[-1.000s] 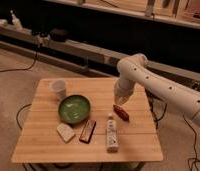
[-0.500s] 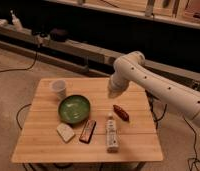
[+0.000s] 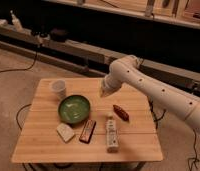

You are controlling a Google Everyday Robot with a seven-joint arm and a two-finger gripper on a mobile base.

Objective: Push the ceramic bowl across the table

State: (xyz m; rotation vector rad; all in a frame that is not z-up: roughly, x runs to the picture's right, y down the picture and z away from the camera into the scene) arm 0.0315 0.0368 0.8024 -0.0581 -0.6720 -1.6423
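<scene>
**Camera view: the arm is swinging left toward the bowl**

The gripper point(image 3: 104, 92) is travelling leftward over the table point(image 3: 135, 146). A second ago it was hanging above the small red object point(image 3: 120, 112); now it is hovering past that, just off the right rim of the ceramic bowl point(image 3: 74, 108), and apparently not touching it. Whether the gripper is open or closed cannot be told from here. The ceramic bowl is sitting where it was, left of the table's middle, so the push is probably not yet beginning; the arm seems to be lining up on the bowl's right side, which would suggest a shove toward the left.

Other things are crowding the bowl. A white cup point(image 3: 58, 88) is standing just beyond its far-left rim and would likely be getting knocked if the bowl slides that way. A pale block point(image 3: 65, 132) and a dark bar point(image 3: 87, 131) are lying near its front edge, and a bottle point(image 3: 111, 133) is lying on its side further right, clear of a leftward path.
</scene>
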